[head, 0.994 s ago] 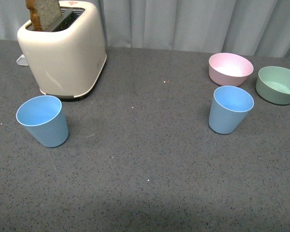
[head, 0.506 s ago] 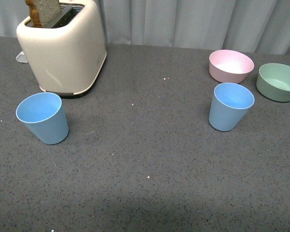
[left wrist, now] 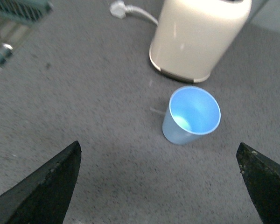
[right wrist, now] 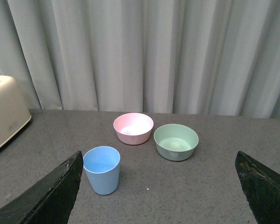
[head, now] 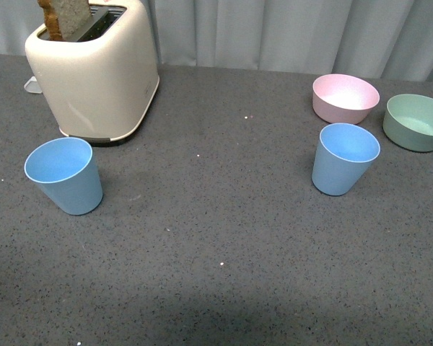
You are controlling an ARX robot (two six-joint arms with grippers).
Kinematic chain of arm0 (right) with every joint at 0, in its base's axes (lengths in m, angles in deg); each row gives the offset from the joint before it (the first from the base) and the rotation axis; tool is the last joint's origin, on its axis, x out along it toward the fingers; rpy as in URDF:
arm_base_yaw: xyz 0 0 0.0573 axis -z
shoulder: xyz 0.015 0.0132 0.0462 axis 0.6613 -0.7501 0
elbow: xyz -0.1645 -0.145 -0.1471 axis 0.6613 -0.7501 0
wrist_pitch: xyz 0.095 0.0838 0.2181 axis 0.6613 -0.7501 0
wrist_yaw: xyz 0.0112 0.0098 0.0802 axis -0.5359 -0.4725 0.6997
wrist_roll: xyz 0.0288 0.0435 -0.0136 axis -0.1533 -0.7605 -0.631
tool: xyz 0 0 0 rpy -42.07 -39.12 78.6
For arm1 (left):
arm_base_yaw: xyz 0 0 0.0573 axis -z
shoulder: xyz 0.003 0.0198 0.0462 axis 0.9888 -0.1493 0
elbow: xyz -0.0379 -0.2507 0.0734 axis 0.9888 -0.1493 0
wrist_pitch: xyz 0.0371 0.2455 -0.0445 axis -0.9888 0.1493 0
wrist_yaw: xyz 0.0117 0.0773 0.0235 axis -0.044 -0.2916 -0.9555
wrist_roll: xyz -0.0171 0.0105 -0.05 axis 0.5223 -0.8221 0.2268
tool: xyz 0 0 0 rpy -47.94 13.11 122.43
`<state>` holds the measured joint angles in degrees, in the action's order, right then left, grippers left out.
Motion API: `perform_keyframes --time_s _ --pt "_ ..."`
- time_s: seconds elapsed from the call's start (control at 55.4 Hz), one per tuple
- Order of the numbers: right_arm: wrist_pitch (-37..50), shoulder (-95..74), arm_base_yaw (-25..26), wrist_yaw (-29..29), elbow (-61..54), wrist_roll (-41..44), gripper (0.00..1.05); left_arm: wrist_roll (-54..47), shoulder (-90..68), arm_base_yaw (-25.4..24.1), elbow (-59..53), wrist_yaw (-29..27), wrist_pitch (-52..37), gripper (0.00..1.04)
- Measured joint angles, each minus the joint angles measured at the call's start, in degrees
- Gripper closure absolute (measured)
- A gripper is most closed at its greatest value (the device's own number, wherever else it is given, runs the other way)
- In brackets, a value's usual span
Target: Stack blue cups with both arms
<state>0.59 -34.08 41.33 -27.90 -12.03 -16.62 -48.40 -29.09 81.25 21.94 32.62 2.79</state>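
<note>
On the front view I see both blue cups upright on the grey table [head: 216, 245], well apart. The left cup [head: 63, 175] stands just beside the cream toaster [head: 94, 68], which has a bread slice [head: 63, 16] poking out of its slot. The right cup [head: 344, 159] stands near the pink bowl [head: 345, 99], and the green bowl [head: 416, 122] sits beside that one.

On the left wrist view, the left claw [left wrist: 158, 143] is spread wide with nothing in it. The left cup lies ahead of it, apart from both fingers and nearer one of them, with the toaster just beyond.

On the right wrist view, the right claw [right wrist: 158, 153] is also wide and empty. The right cup is ahead of it, closer to one finger, and the two bowls stand farther out, before the grey curtain [right wrist: 130, 51].
</note>
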Motion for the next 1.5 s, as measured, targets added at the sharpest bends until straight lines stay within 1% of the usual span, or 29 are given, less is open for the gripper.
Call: perform_keyframes --time_s 0.036,0.108,0.163,0.235,0.397,0.596,0.723,1.156,1.174,1.246,1.391,1.499 --pt "0.0 0.0 0.0 0.0 0.0 0.0 0.10 0.1 -4.1 -0.2 1.8 1.4 0.0 0.07" --pt "0.0 0.0 0.0 0.0 0.0 0.0 0.10 0.1 -12.0 -0.5 5.3 1.9 0.7 0.07" --pt "0.0 0.0 0.0 0.0 0.0 0.0 0.10 1.6 -20.1 -0.7 9.5 4.9 2.4 0.07" --pt "0.0 0.0 0.0 0.0 0.0 0.0 0.10 4.0 -27.8 -0.6 14.4 5.7 4.7 0.07" --pt "0.0 0.0 0.0 0.0 0.0 0.0 0.10 8.1 -38.1 0.7 20.9 6.0 6.4 0.07" --pt "0.0 0.0 0.0 0.0 0.0 0.0 0.10 12.3 -47.7 2.8 27.2 6.7 7.2 0.07" --pt "0.0 0.0 0.0 0.0 0.0 0.0 0.10 14.8 -51.6 2.9 29.9 7.0 7.2 0.07" --pt "0.0 0.0 0.0 0.0 0.0 0.0 0.10 20.1 -61.4 0.1 36.2 8.3 8.0 0.07" --pt "0.0 0.0 0.0 0.0 0.0 0.0 0.10 20.1 -61.9 0.0 36.4 8.3 8.1 0.08" --pt "0.0 0.0 0.0 0.0 0.0 0.0 0.10 20.7 -63.1 -0.2 36.7 8.3 8.4 0.22" --pt "0.0 0.0 0.0 0.0 0.0 0.0 0.10 21.0 -64.3 -0.1 36.7 8.7 8.6 0.43" --pt "0.0 0.0 0.0 0.0 0.0 0.0 0.10 21.2 -64.4 0.2 36.7 8.5 8.9 0.58"
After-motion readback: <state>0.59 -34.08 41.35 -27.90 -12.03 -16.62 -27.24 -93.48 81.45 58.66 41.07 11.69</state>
